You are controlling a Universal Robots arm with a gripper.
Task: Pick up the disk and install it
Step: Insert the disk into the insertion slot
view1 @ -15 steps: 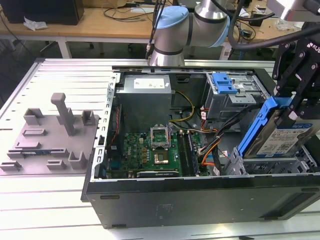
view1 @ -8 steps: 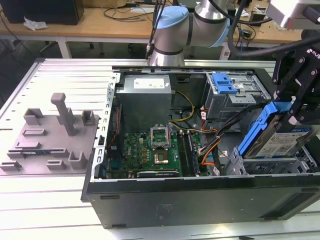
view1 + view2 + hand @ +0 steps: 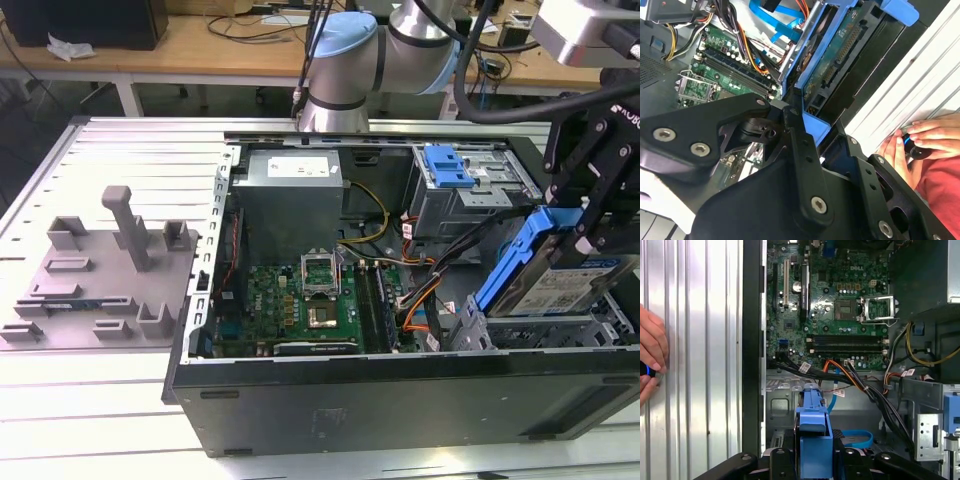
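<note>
Tilted disk [image 3: 572,287] in gripper [image 3: 578,218] (above bay [image 3: 540,328])

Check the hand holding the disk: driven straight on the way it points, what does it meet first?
Probably the metal drive cage below it, and the tilted disk in the hand would touch first. Depth is unclear; the black cable bundle lies near that line.

disk [image 3: 562,288] leans in drive cage [image 3: 545,332], beside motherboard [image 3: 305,300].
</note>
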